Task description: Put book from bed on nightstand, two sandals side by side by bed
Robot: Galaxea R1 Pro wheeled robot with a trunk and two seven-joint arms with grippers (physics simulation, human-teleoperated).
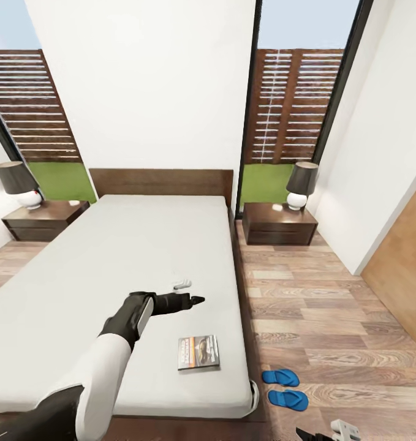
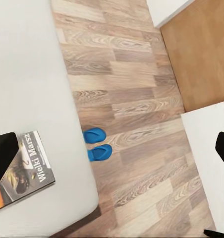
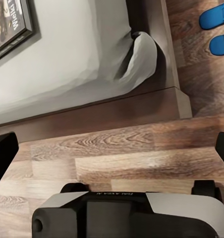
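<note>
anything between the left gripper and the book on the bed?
Nothing: in the head view only bare grey mattress of the bed separates the left gripper from the book.

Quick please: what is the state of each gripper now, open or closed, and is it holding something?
Left gripper: open over the bed, holding nothing; the book lies apart from it.
Right gripper: open, holding nothing, above the floor.

The book [image 3: 10,25] is running off the right wrist picture's edge, and a dark finger [image 2: 4,158] is covering its corner in the left wrist picture. The sandals [image 3: 218,29] are getting cropped too.
</note>
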